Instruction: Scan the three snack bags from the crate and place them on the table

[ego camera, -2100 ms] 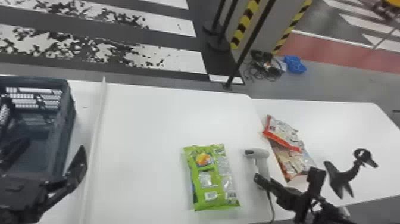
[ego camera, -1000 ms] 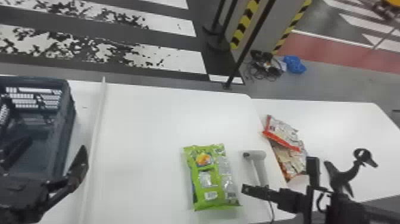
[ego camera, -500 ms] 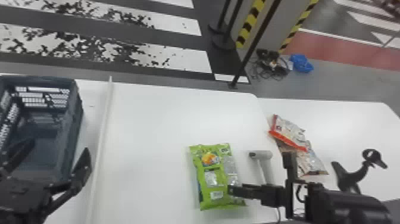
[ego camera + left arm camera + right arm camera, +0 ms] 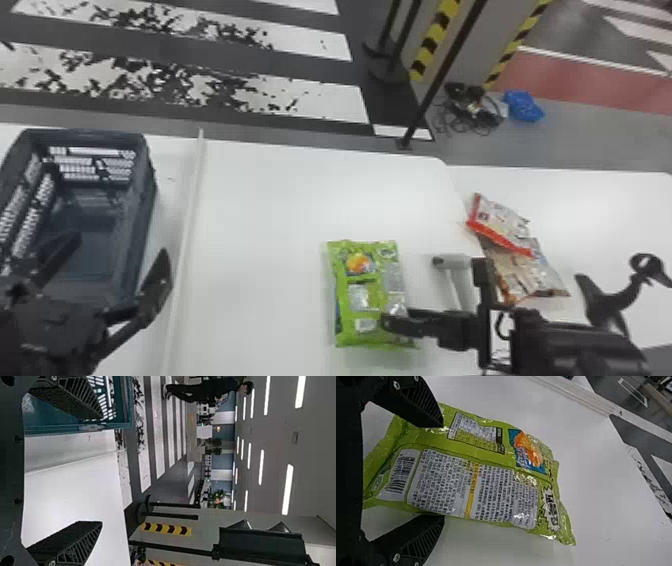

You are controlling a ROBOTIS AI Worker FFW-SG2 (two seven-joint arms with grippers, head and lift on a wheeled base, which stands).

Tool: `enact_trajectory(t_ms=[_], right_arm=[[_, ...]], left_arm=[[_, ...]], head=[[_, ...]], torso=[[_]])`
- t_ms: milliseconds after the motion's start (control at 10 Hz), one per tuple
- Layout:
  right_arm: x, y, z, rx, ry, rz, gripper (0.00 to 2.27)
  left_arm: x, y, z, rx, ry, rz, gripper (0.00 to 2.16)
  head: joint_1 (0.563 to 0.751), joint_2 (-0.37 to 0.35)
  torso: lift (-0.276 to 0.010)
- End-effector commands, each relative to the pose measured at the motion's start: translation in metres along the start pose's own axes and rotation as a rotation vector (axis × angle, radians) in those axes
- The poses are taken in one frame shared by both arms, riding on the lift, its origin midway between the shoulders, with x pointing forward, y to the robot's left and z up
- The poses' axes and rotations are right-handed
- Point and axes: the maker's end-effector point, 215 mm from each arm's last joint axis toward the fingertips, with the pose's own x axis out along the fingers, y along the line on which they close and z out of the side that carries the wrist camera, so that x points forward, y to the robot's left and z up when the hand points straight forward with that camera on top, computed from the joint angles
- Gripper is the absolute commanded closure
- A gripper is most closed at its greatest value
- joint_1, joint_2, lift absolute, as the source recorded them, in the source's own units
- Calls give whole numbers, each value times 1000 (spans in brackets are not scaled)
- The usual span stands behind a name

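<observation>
Straddling the green bag (image 4: 367, 295), your right gripper (image 4: 443, 471) is wide open, nothing gripped. Bag's flat on the table (image 4: 260, 215), barcode (image 4: 401, 475) up, presumably for scanning. Mind the scanner (image 4: 460, 282), between it and two other bags (image 4: 500, 222). Your left gripper (image 4: 120, 247) is open, empty, by the crate (image 4: 85, 132).

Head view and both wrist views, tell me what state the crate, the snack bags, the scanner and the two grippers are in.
Crate: upright, open-topped.
Green snack bag: lying flat, barcode side up.
Red-and-white snack bag: lying partly on the orange-edged one.
Orange-edged snack bag: lying down, partly covered.
Scanner: lying on the table.
Left gripper: open.
Right gripper: open.
</observation>
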Motion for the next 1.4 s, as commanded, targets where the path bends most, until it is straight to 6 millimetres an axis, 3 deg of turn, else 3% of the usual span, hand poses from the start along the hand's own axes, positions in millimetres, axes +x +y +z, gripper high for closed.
enact_trajectory(t_ms=[0, 100, 400, 600, 800, 1000, 1200, 1300], right_arm=[[8, 5, 8, -92, -38, 14, 1710], [10, 6, 12, -132, -53, 13, 2169], [8, 9, 12, -194, -97, 9, 2233], [-7, 10, 16, -157, -144, 13, 2233], [-28, 20, 19, -146, -189, 38, 2233], [-57, 37, 38, -65, -271, 106, 2233], [-96, 42, 67, 14, -368, 138, 2233], [-121, 35, 88, 70, -428, 143, 2236]], left_arm=[[0, 0, -1, 0, 1, 2, 39], [0, 2, -4, 2, 7, 4, 39], [-1, 2, -6, 1, 3, 4, 39], [-1, 1, -5, -3, -1, 5, 39], [-3, 4, -6, 2, 3, 9, 39], [-3, 1, -4, -1, -1, 4, 39], [-3, -3, -4, -5, -1, 2, 39], [-4, -5, -4, -2, 1, 4, 39]], head=[[695, -266], [695, -258], [695, -237], [695, -239], [695, -257], [695, -260], [695, -276], [695, -295]], torso=[[-37], [-37], [-37], [-37], [-37], [-37], [-37], [-37]])
